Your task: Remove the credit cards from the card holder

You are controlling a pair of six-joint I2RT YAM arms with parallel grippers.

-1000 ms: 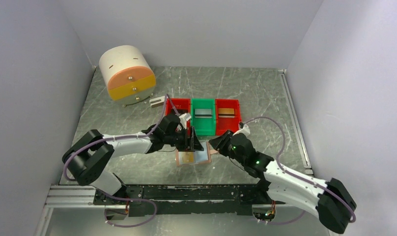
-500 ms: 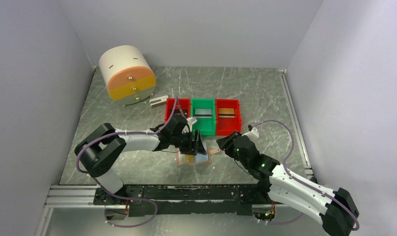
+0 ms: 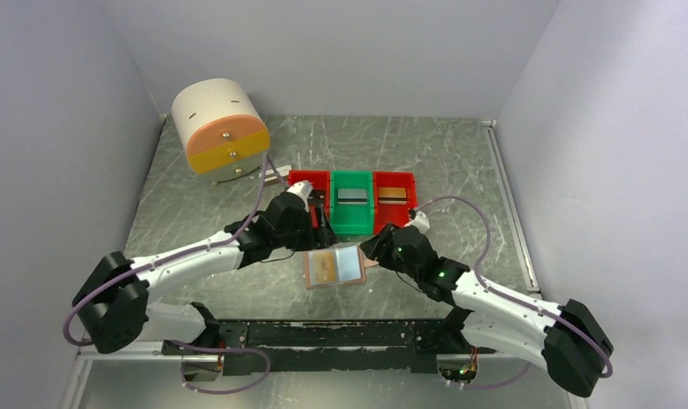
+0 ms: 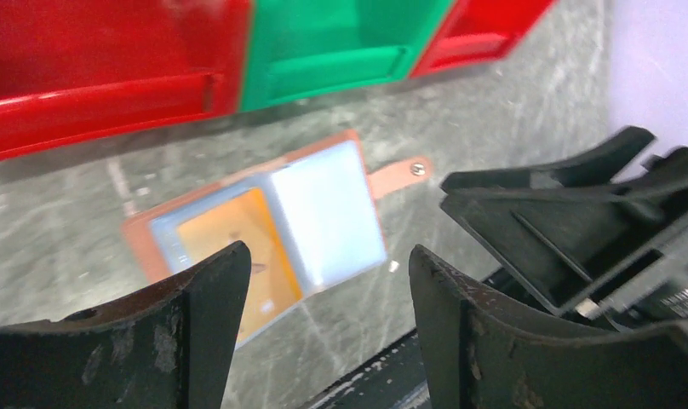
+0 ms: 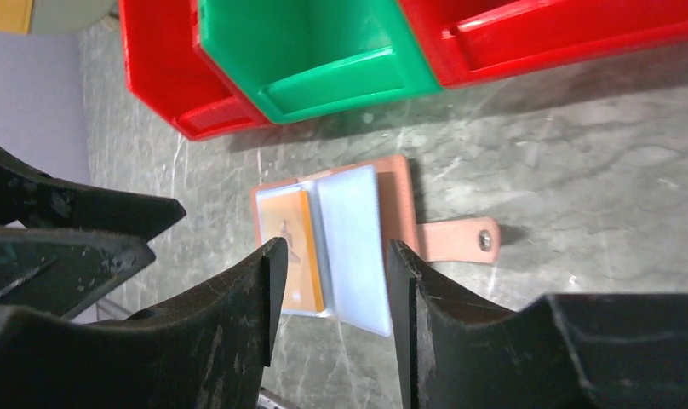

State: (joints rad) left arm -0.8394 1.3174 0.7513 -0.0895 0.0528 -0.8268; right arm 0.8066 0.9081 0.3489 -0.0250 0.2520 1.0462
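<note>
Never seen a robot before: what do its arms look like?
The left arm and right arm have white shells, black joints and a lilac cable each. The left gripper and right gripper have two scuffed black fingers. Green lights dot the right arm.

Matt and gloss
Wallet (image 5: pixel 394 213) matt tan leather-look; pockets (image 5: pixel 349 247) clear glossy film; 3 bins (image 5: pixel 323 85) shiny plastic; table (image 5: pixel 579 170) smooth, marbled.

The left gripper (image 4: pixel 323 264) and right gripper (image 5: pixel 330 256) hang low near each other, jaws parted, empty.
</note>
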